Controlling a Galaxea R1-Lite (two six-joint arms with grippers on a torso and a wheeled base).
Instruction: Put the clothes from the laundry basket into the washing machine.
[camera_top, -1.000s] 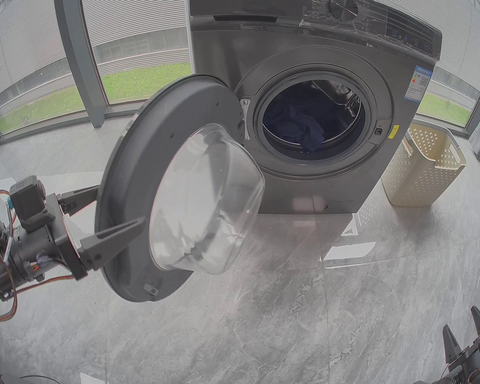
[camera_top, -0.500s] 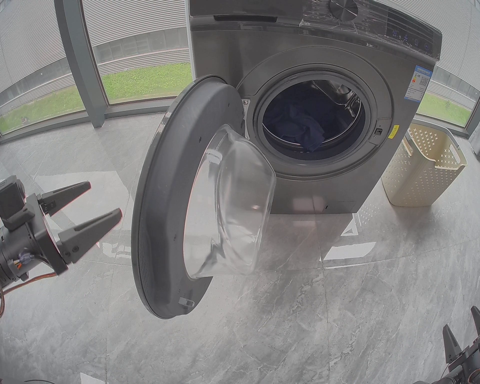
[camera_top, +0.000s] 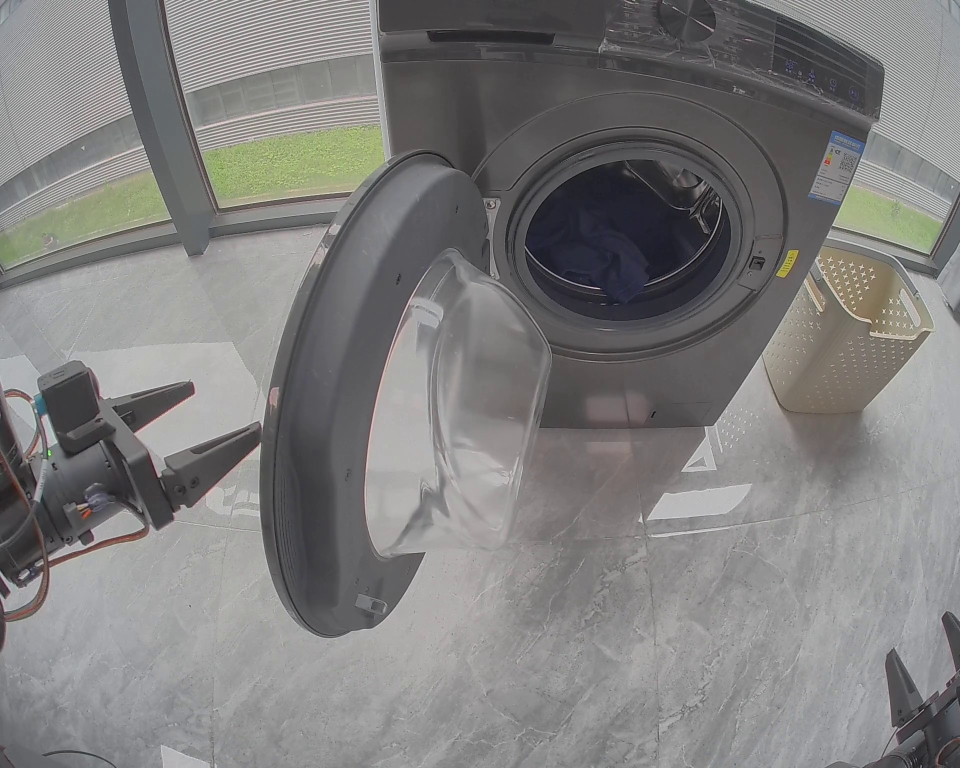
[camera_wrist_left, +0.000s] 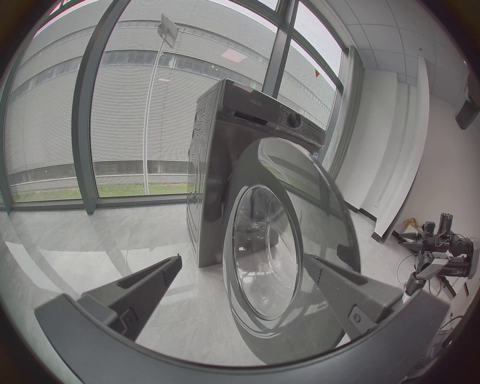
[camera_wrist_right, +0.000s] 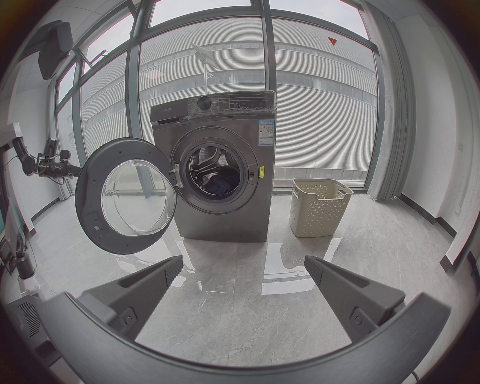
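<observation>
right gripper (camera_top: 920, 640) cut off at lower corner

One washing machine (camera_top: 640, 90) is counted, well ahead of the right gripper (camera_wrist_right: 242, 261). Its one round door (camera_top: 330, 400) is swung open just beyond the tips of the left gripper (camera_top: 224, 409). One cream laundry basket (camera_top: 850, 340) is seen beside the machine, ahead of the right gripper and well apart from the left. One dark heap of clothes (camera_top: 600, 250) is seen in the drum; the number of pieces in it cannot be told. Two grippers are counted, each two-fingered and spread wide. On the machine, one dial (camera_top: 687, 15), one blue label (camera_top: 838, 168) and one yellow sticker (camera_top: 787, 263) are noted.
</observation>
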